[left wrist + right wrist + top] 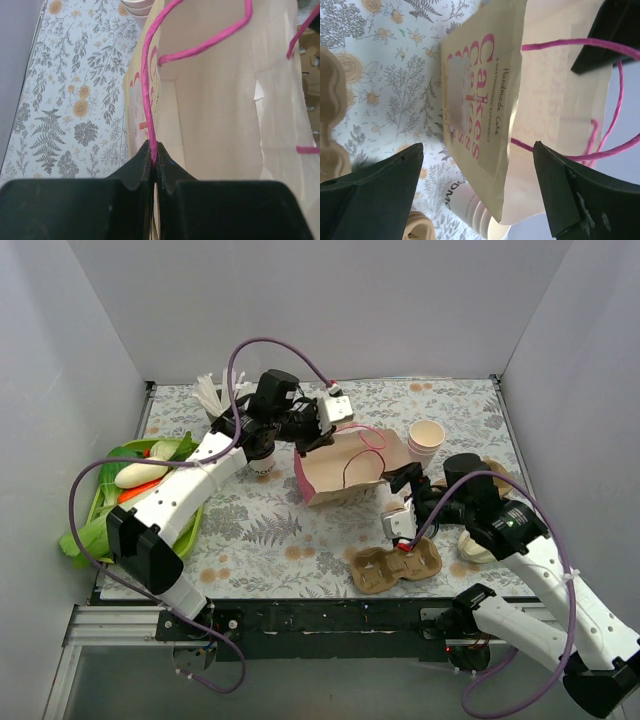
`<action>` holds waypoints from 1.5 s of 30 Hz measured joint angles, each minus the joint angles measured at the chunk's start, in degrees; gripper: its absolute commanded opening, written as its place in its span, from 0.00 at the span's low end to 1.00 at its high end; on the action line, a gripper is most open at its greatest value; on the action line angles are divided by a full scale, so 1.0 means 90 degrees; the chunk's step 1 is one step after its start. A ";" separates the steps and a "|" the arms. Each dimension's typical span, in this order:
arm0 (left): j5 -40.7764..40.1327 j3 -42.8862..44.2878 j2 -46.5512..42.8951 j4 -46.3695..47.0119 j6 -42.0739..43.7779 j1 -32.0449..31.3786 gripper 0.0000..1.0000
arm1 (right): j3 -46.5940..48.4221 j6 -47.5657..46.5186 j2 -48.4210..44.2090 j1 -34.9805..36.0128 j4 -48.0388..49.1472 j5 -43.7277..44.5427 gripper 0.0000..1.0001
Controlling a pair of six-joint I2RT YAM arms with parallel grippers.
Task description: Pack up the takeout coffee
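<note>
From where I stand, the left pincer (154,152) is pressed together on the pink twisted-cord handle (200,48) of the cream paper carrier bag with pink lettering (335,470). It pinches the cord against the bag's rim, so the mouth gapes just in front of its fingers. The inside looks bare as far as I can see in.

The right pincer (478,147) is spread wide with nothing between its fingers. The printed side of the bag is straight ahead of it, and a brown moulded-pulp cup carrier (395,565) lies just beside it on the near side.

The takeout coffee, a small white paper cup with dark print (263,464), stands on the table behind the left pincer, tucked under that arm's wrist and outside the bag. I cannot make out its lid from here.

I'd say only the bag-opening is done. Fetching the cup and setting it inside remain, and the free right pincer is on the far side of the bag from it.
</note>
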 measured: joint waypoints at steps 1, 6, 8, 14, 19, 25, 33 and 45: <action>-0.0010 -0.0087 -0.0114 -0.0027 -0.0015 0.0000 0.00 | 0.0036 0.0121 -0.0143 0.0000 -0.0168 0.0068 0.98; -0.0073 -0.0726 -0.0777 -0.0121 -0.0027 0.0000 0.00 | 0.0359 0.0661 -0.0352 0.0002 -0.1158 0.0325 0.98; -0.0085 -0.0967 -0.1020 -0.0114 -0.0032 0.0000 0.00 | 0.0391 0.0831 -0.0491 0.0002 -0.1574 0.0469 0.98; 0.0061 -0.1219 -0.1314 -0.0056 -0.0478 0.0000 0.20 | 0.1010 0.1151 -0.0527 0.0002 -0.2135 0.0641 0.83; 0.0119 -0.1307 -0.1328 -0.0117 -0.0843 0.0000 0.29 | 0.0408 0.0816 -0.0427 0.0002 -0.2431 0.0512 0.78; -0.0005 -0.1015 -0.1044 -0.0170 -0.1183 -0.0027 0.44 | -0.0165 0.1168 -0.0046 0.0002 -0.2433 0.0206 0.76; 0.0386 -0.0663 -0.0760 0.0260 -0.1724 -0.0044 0.57 | -0.0172 0.1746 0.0522 0.0002 -0.2047 0.0126 0.76; 0.1234 -0.0376 0.0061 0.0979 -0.1834 -0.0049 0.64 | 0.0005 0.2018 0.0731 0.0002 -0.1950 0.0136 0.76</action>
